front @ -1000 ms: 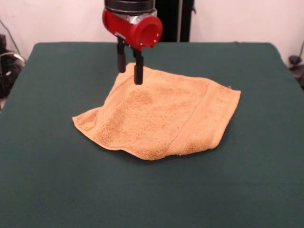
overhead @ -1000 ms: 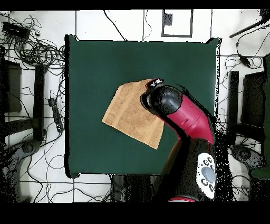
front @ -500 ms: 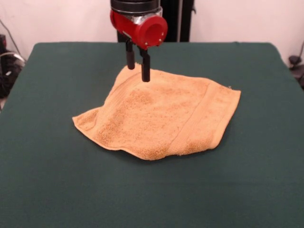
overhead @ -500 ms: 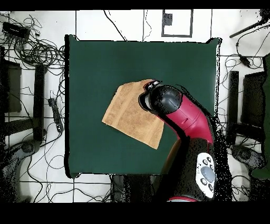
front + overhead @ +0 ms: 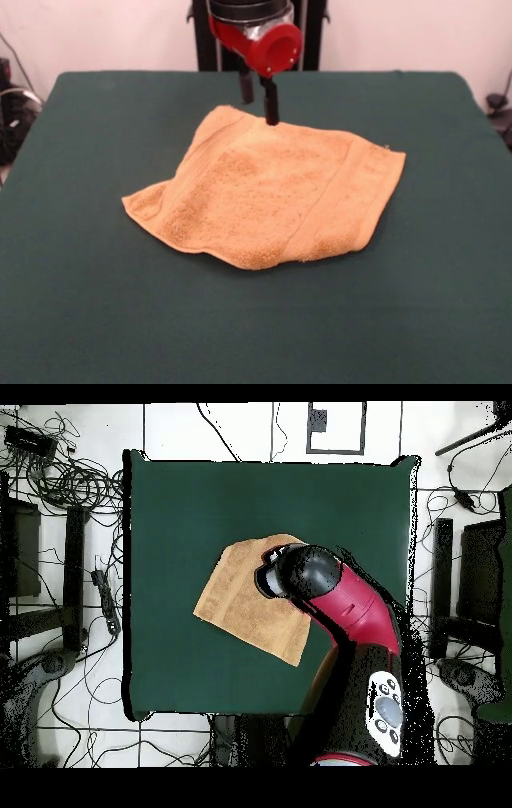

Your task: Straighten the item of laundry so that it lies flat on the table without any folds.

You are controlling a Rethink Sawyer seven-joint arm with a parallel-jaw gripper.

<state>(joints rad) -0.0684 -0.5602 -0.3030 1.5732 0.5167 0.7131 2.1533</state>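
Observation:
The item of laundry (image 5: pixel 268 192) is a golden-orange terry towel lying in the middle of the dark green table (image 5: pixel 88 304). It is doubled over in a skewed diamond shape, with a woven band running down its right side and a lower layer poking out at the left corner. My gripper (image 5: pixel 259 100) hangs high over the towel, open, with nothing between its black fingers (image 5: pixel 272 108). One fingertip lines up with the towel's far hem in the front view. From overhead, the towel (image 5: pixel 238 599) lies partly under the red arm's head (image 5: pixel 305 574), which hides the fingers.
The green table (image 5: pixel 170 504) extends well beyond the towel on every side. Cables (image 5: pixel 70 479) and dark stands (image 5: pixel 440 584) lie on the floor around the table. A black post (image 5: pixel 308 32) stands behind the arm.
The gripper has slid to the right high over the towel in the front view, still open. The towel has not moved.

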